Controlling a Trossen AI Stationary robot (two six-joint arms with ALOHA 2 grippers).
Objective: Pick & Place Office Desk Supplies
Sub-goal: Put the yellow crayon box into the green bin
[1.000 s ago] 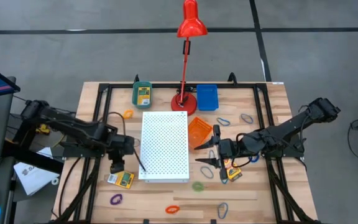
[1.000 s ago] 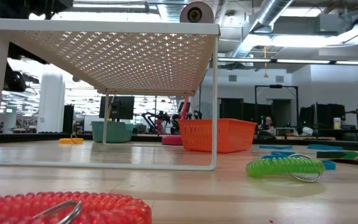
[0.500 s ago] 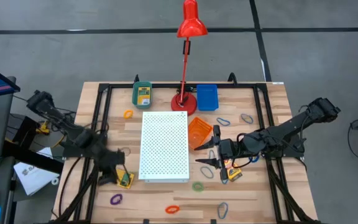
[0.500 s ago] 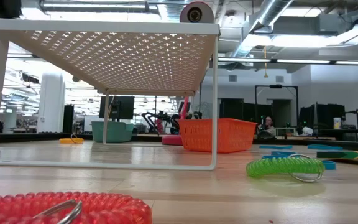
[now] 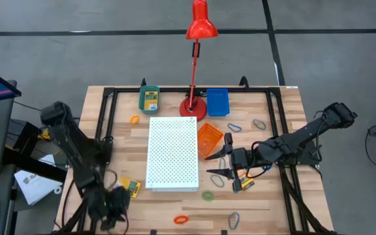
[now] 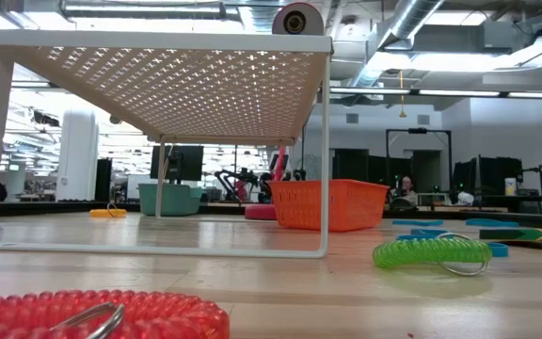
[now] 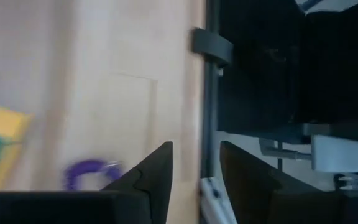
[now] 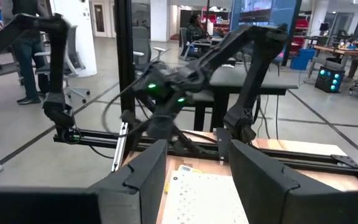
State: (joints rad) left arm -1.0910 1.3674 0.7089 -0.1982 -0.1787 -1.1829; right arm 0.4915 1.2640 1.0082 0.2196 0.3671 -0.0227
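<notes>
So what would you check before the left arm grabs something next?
1. Left gripper empty: ok, fingers apart, nothing between them.
2. Purple loop in its sight: ok, lying on the wood just ahead.
3. Gripper lined up over that loop: cannot tell.
4. Right gripper out of the way: ok, open, on the far side of the white board.
5. Orange bin upright: ok.

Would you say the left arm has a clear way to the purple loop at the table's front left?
Probably yes. The left gripper hangs open right by the purple loop, with only bare table between them. The printed box lies off to one side, and the right gripper is far across the white board.
</notes>
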